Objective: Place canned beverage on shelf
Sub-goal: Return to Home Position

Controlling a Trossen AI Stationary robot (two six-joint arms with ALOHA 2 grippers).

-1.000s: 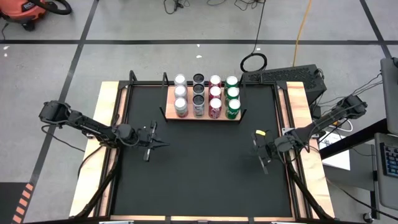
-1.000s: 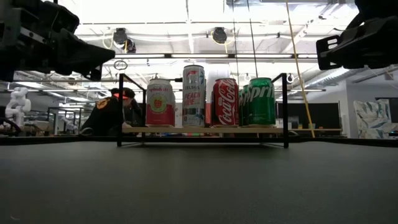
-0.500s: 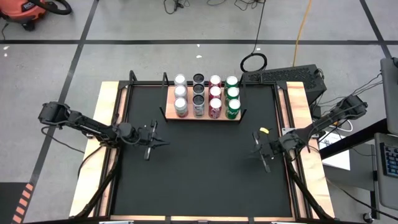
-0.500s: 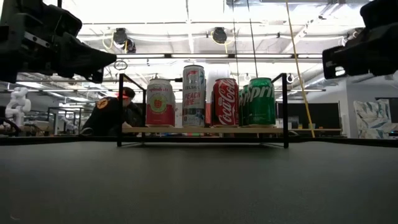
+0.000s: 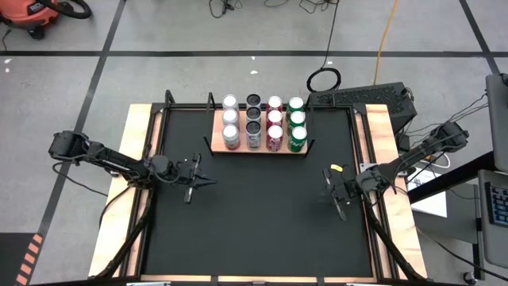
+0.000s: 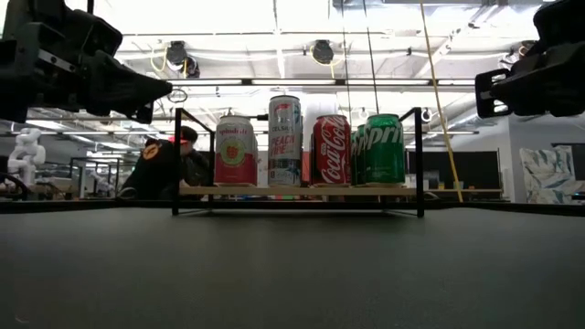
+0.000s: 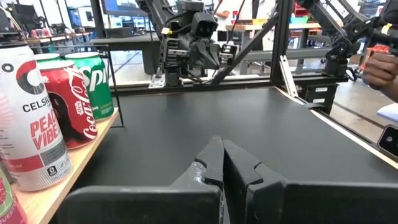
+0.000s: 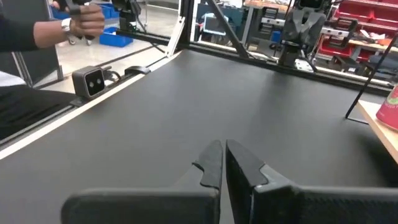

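Cans (image 5: 263, 123) on shelf (image 5: 217, 148) | left tool (image 5: 203, 183) pressed together, over mat (image 5: 262, 222) left side | right tool (image 5: 329, 189) pressed together, right side

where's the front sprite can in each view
High view: the front Sprite can stands at the front right corner of the shelf.
Low view: rightmost can in the front row.
Left wrist view: just beyond the Coca-Cola can, at.
Right wrist view: not in it.
Shared landmark: the Coca-Cola can beside it.
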